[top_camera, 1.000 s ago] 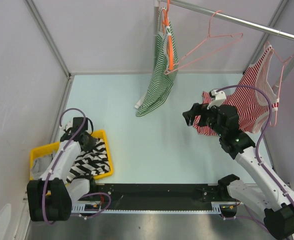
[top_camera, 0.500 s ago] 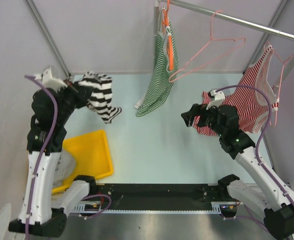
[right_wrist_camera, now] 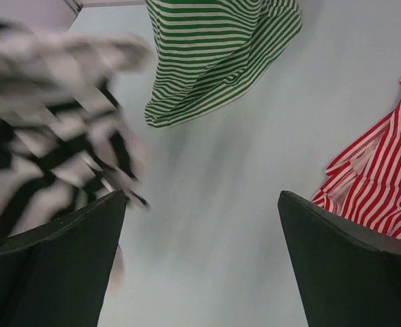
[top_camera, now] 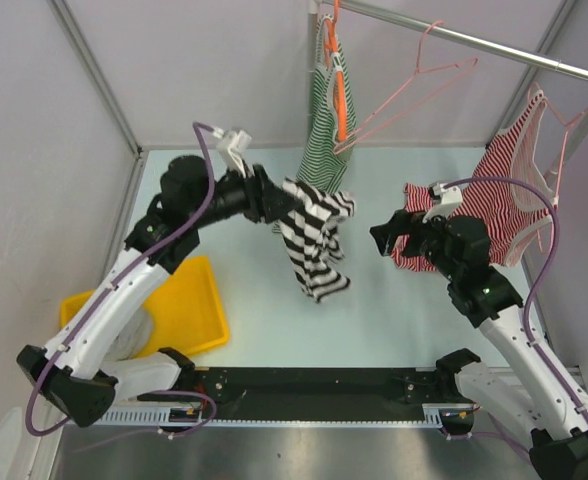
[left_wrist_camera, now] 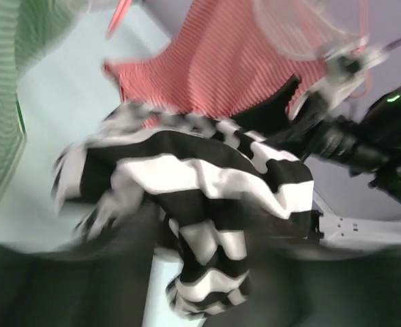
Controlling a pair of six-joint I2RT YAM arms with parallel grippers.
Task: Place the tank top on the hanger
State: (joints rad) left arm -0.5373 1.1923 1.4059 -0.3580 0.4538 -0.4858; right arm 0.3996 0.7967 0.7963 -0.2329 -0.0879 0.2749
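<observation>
Left gripper (top_camera: 277, 207) releases the tank top (top_camera: 314, 250) in mid-air near the right gripper (top_camera: 381, 238), jaws wide and empty: a release step, I'd say, and next comes the top landing on the table.

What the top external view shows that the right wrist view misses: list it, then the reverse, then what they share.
Only top external: the hanger on the rail, the yellow bin, and the left hand releasing the tank top. Only right wrist: the right hand up close, open, nothing between its fingers. Both: the tank top, blurred in the wrist view, the green striped top and the red striped top.
</observation>
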